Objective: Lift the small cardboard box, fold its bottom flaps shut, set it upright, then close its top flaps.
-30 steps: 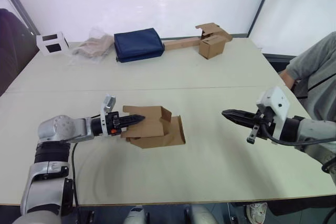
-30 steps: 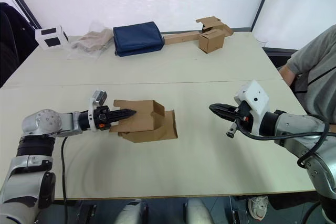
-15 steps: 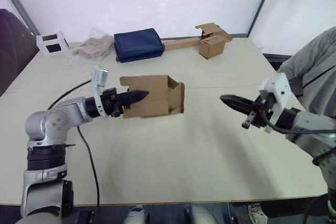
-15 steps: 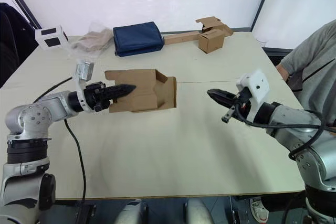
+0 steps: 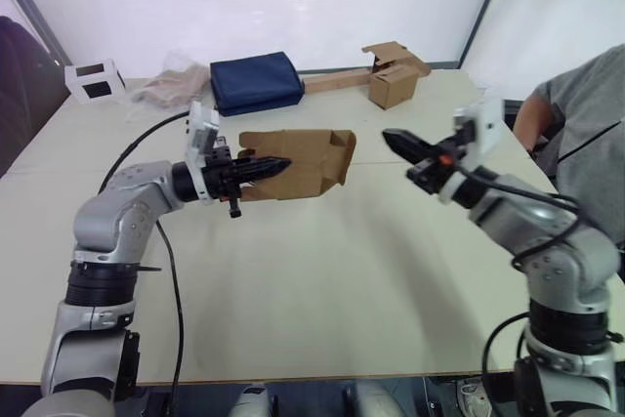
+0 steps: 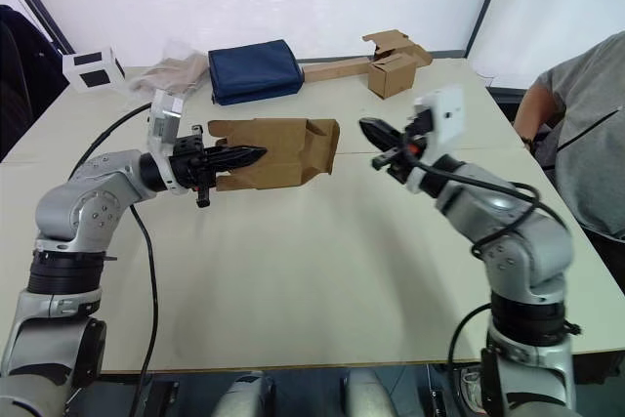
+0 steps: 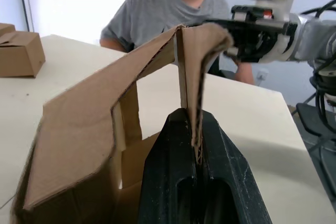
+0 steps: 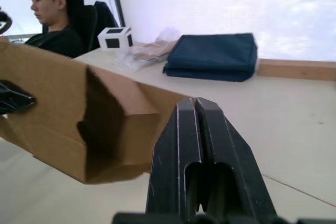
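Lifted off the table now, the small cardboard box (image 5: 298, 163) is hanging from the left gripper (image 5: 277, 166) — jaws pinching one thin wall — while the right gripper (image 5: 393, 139), jaws pressed together and empty, is nearing; a nudge risks twisting it loose.

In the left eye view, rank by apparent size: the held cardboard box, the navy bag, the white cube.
1. small cardboard box, nearer the camera, so its lead is unsure
2. navy bag, close behind
3. white cube, clearly smallest
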Available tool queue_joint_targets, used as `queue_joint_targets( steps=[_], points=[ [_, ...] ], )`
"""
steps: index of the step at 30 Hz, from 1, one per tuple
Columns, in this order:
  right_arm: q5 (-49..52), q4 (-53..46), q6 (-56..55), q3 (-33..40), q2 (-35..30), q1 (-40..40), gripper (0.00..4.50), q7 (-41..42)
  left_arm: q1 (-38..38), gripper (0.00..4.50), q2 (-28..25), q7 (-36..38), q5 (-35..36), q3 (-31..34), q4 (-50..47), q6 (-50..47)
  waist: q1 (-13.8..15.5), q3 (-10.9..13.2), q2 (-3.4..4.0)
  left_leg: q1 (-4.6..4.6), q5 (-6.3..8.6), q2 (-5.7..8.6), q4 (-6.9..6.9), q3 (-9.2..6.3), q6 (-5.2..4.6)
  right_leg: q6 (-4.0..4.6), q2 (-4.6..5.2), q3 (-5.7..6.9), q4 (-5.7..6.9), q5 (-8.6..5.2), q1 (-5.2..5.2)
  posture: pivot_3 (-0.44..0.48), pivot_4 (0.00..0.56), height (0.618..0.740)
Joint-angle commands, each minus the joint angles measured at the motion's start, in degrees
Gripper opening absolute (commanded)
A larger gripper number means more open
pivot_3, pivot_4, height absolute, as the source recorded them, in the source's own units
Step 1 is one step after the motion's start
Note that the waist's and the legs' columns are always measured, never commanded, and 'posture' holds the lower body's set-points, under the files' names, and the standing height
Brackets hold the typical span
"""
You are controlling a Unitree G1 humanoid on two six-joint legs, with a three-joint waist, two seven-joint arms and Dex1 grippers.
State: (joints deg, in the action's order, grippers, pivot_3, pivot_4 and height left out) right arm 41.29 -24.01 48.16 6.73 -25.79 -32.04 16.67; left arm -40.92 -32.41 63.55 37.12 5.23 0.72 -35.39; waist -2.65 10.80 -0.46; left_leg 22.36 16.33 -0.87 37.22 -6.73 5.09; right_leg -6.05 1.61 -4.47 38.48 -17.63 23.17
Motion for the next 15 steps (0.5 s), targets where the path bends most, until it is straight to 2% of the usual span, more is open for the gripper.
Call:
queue_joint_targets(
  steps=[1, 8, 15],
  points=[
    [-2.4, 1.0, -1.6, -1.5, 1.8, -1.5, 0.0, -1.1, -1.8, 0.03, -0.1, 0.3, -0.1, 0.6, -0.2, 2.1, 0.0, 0.0, 0.0, 0.0, 0.0, 0.0, 0.0, 0.0, 0.0, 0.0, 0.0, 0.0, 0.0, 0.0, 0.0, 0.0, 0.15, 0.74],
    [-3.1, 0.1, -0.5, -2.7, 5.2, -3.1, 0.0, -2.8, -1.1, 0.03, -0.7, 0.6, 0.4, 1.0, -0.5, 1.9, 0.0, 0.0, 0.01, 0.03, 0.0, 0.0, 0.0, -0.01, 0.0, 0.0, 0.0, 0.0, 0.02, 0.0, 0.04, 0.0, 0.15, 0.74],
    [-3.2, -0.3, 0.1, -0.9, 2.9, -2.5, 0.0, -2.2, -0.8, 0.03, -0.7, 1.1, 0.3, 0.7, -0.2, 2.1, 0.0, 0.0, 0.01, 0.03, 0.0, 0.0, 0.0, -0.01, 0.0, 0.0, 0.01, 0.0, 0.01, 0.0, 0.04, 0.0, 0.15, 0.74]
  ],
)
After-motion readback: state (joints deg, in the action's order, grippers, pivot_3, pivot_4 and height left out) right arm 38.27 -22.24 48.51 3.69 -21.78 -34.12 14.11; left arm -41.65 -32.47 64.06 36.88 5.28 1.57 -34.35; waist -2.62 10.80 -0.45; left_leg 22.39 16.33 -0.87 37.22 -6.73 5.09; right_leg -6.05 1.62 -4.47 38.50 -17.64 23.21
